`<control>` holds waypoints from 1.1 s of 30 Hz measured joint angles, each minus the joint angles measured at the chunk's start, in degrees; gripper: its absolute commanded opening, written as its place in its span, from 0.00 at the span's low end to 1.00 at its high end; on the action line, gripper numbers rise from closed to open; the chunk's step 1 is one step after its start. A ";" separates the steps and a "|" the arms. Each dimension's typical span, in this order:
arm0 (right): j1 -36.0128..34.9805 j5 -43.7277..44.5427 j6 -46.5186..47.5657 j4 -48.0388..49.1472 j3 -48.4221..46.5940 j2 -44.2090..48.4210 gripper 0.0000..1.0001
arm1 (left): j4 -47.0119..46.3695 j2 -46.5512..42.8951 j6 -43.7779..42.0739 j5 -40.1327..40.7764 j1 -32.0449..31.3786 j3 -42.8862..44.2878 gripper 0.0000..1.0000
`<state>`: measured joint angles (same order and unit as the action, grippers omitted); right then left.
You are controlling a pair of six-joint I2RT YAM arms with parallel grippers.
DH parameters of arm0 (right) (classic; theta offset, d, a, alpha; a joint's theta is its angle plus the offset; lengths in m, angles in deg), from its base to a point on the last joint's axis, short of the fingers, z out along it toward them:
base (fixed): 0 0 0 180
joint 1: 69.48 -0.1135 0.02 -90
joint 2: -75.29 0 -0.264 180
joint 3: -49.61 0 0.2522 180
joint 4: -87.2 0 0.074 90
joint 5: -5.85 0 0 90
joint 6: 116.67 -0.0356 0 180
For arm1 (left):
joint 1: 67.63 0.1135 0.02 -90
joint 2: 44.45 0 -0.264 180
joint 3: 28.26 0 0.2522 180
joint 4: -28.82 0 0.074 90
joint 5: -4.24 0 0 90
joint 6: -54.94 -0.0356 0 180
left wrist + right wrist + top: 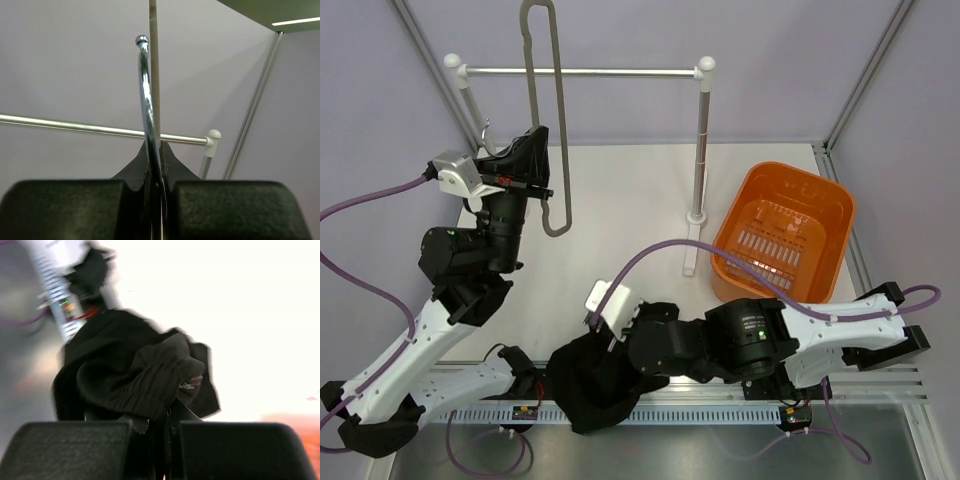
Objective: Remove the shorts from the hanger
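The grey hanger [544, 110], a long narrow loop, stands tilted up in front of the rail with nothing on it. My left gripper [534, 150] is shut on it near its chrome hook [145, 100]; in the left wrist view the hanger's thin rod [154, 75] and the hook run up between the closed fingers [155, 150]. The black shorts [588, 385] hang bunched in the air over the table's near edge, apart from the hanger. My right gripper [620, 352] is shut on a fold of them; the right wrist view shows the crumpled fabric [135, 370] pinched at the gripper [167, 412].
A silver clothes rail [580, 72] with white joints stands at the back; it also crosses the left wrist view [75, 126]. An orange basket [825, 195] sits at the right. Purple cables loop beside both arms. A slotted metal strip runs along the near edge.
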<state>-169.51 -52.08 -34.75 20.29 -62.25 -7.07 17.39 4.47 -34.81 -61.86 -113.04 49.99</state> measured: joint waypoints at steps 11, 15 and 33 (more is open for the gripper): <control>21.46 27.28 -0.76 -2.93 -21.75 3.48 0.00 | 22.86 -4.37 3.96 2.97 0.00 5.31 0.00; 27.89 34.27 14.51 15.58 -18.45 9.99 0.00 | 31.32 -6.97 5.79 3.21 0.00 5.35 0.00; 48.63 35.89 41.46 60.54 -9.90 19.41 0.00 | 44.78 -11.39 8.68 1.14 0.00 2.14 0.00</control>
<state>-120.87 -16.19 6.71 80.83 -72.15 12.34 62.17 -6.91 -26.14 -60.72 -113.04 52.13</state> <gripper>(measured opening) 0.047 0.041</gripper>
